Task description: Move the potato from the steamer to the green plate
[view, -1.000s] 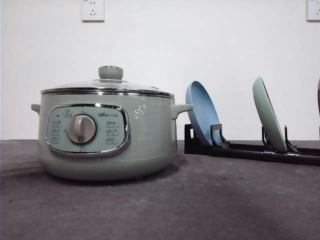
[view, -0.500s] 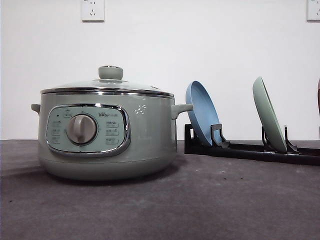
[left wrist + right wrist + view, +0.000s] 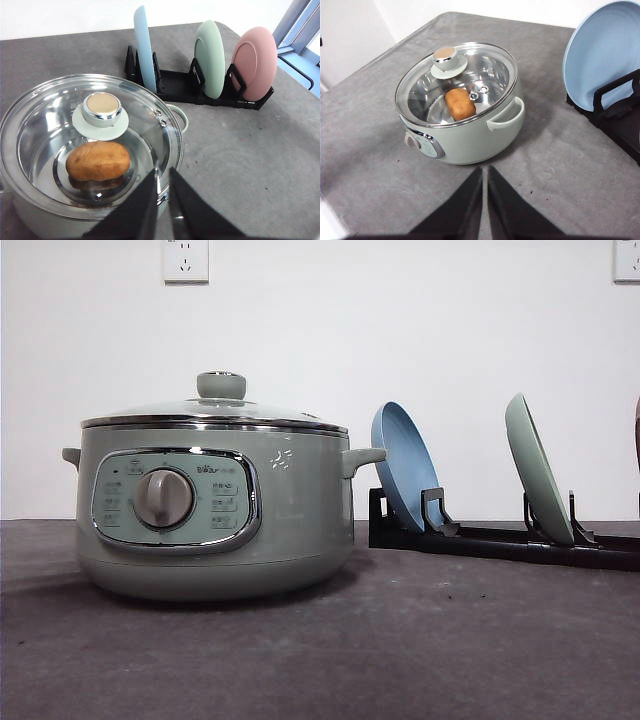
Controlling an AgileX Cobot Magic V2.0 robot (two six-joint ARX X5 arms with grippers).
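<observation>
Potato [image 3: 98,160] lying inside the steamer [image 3: 214,510] under the closed glass lid [image 3: 60,125], so unreachable as yet. Green plate [image 3: 210,59] propped upright in the rack [image 3: 200,90] toward the desk's far edge. Both jaws apparently nearly closed, holding nothing.

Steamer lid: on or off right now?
On. The glass lid sits on the steamer rim, with the potato visible through it.

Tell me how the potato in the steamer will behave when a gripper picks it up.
The potato looks firm, so it likely won't deform. Its rounded, oblong shape and smooth skin suggest it may roll or slip from narrow fingers; gripping across the short width seems safer. The glass lid covers the steamer and must come off first.
</observation>
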